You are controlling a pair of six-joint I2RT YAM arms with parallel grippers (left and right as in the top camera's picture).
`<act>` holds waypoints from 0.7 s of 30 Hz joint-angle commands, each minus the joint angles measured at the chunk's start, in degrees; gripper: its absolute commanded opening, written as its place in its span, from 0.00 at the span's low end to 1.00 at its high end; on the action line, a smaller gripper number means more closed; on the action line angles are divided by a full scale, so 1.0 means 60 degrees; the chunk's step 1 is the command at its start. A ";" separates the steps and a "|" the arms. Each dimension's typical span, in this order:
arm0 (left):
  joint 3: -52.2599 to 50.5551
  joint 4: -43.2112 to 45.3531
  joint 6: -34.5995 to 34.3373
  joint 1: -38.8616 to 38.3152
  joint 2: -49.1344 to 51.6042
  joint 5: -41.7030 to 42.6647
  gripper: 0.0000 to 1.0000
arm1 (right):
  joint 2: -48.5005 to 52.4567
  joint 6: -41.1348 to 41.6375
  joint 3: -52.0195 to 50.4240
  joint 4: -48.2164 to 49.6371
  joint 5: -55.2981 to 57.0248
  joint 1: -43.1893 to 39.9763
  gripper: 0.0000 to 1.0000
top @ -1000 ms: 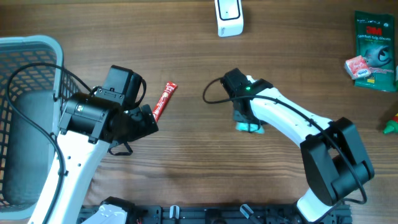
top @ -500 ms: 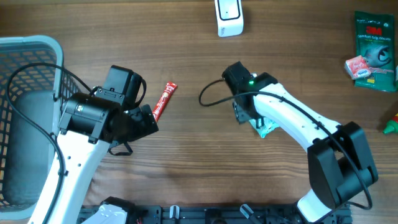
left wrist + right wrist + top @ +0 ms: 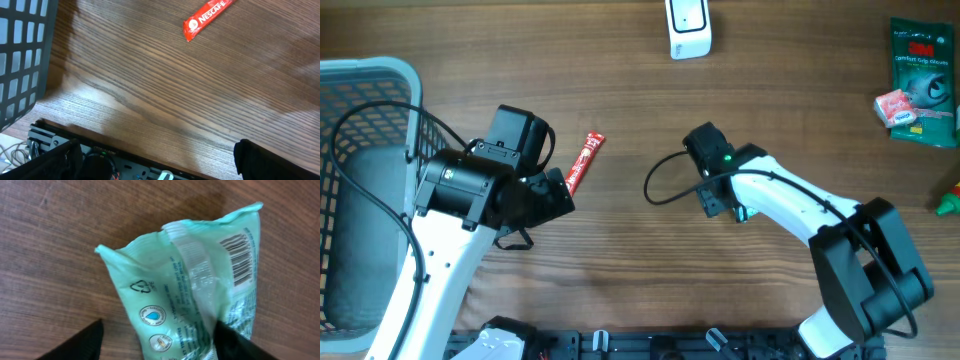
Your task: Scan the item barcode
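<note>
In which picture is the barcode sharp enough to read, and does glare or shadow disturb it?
Right wrist view: the barcode on the green packet is fairly sharp, bars separate; glare sits on the shiny seam beside it, not on the bars. Overhead view: the right arm covers most of the packet, no barcode visible. Left wrist view: a pale sheen on the table, no packet.

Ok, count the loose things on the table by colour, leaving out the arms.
Green: 3, mint plastic packet, dark pouch, bright object at right edge
Red: 2, Nescafe stick sachet, small red-and-white packet
White: 1, plastic scanner
Grey: 1, mesh basket
Total: 7
</note>
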 commanded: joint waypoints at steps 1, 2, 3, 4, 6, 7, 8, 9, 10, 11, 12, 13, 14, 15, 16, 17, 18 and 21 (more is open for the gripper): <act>0.0018 -0.0004 0.0149 0.0033 -0.0069 0.0044 1.00 | 0.0193 -0.0484 -0.0962 0.0576 -0.0827 -0.0004 0.63; 0.0018 -0.0004 0.0149 0.0033 -0.0069 0.0044 1.00 | 0.0193 -0.0543 -0.1118 0.0765 -0.0976 -0.0040 0.62; 0.0018 -0.0004 0.0149 0.0033 -0.0069 0.0044 1.00 | 0.0193 -0.0539 -0.1202 0.0838 -0.0994 -0.0087 0.59; 0.0015 -0.0004 0.0149 0.0033 -0.0069 0.0044 1.00 | 0.0193 -0.0535 -0.1271 0.0849 -0.0994 -0.0146 0.53; 0.0018 -0.0004 0.0149 0.0033 -0.0069 0.0044 1.00 | 0.0193 -0.0539 -0.1315 0.0845 -0.1151 -0.0226 0.39; 0.0015 -0.0004 0.0149 0.0033 -0.0069 0.0044 1.00 | 0.0193 -0.0539 -0.1315 0.0849 -0.1260 -0.0226 0.34; 0.0015 -0.0004 0.0149 0.0033 -0.0069 0.0044 1.00 | 0.0193 -0.0535 -0.1315 0.0849 -0.1322 -0.0226 0.25; 0.0015 -0.0004 0.0149 0.0033 -0.0069 0.0044 1.00 | 0.0193 -0.0535 -0.1315 0.0852 -0.1541 -0.0226 0.12; 0.0018 -0.0004 0.0149 0.0033 -0.0069 0.0044 1.00 | 0.0189 -0.0535 -0.1311 0.0889 -0.1993 -0.0226 0.04; 0.0015 -0.0004 0.0149 0.0033 -0.0069 0.0044 1.00 | 0.0189 -0.0561 -0.1300 0.0933 -0.2634 -0.0226 0.05; 0.0015 -0.0004 0.0149 0.0033 -0.0069 0.0044 1.00 | 0.0189 -0.0659 -0.1180 0.0801 -0.3085 -0.0226 0.05; 0.0015 -0.0004 0.0149 0.0033 -0.0069 0.0044 1.00 | 0.0153 -0.0772 -0.0951 0.0637 -0.3781 -0.0226 0.05; 0.0015 -0.0004 0.0149 0.0033 -0.0069 0.0044 1.00 | 0.0127 -0.0933 -0.0718 0.0481 -0.4612 -0.0240 0.05; 0.0018 -0.0004 0.0149 0.0033 -0.0069 0.0044 1.00 | 0.0062 -0.1133 -0.0339 0.0186 -0.5967 -0.0324 0.05; 0.0015 -0.0004 0.0149 0.0033 -0.0069 0.0044 1.00 | -0.0018 -0.1293 -0.0040 -0.0007 -0.7089 -0.0441 0.05; 0.0018 -0.0004 0.0149 0.0033 -0.0069 0.0044 1.00 | -0.0120 -0.1541 0.0335 -0.0168 -0.8819 -0.0645 0.05; 0.0015 -0.0004 0.0149 0.0033 -0.0069 0.0044 1.00 | -0.0208 -0.1756 0.0521 -0.0186 -1.0185 -0.0849 0.05; 0.0015 -0.0004 0.0149 0.0033 -0.0069 0.0044 1.00 | -0.0328 -0.1832 0.0565 -0.0299 -1.3183 -0.1534 0.05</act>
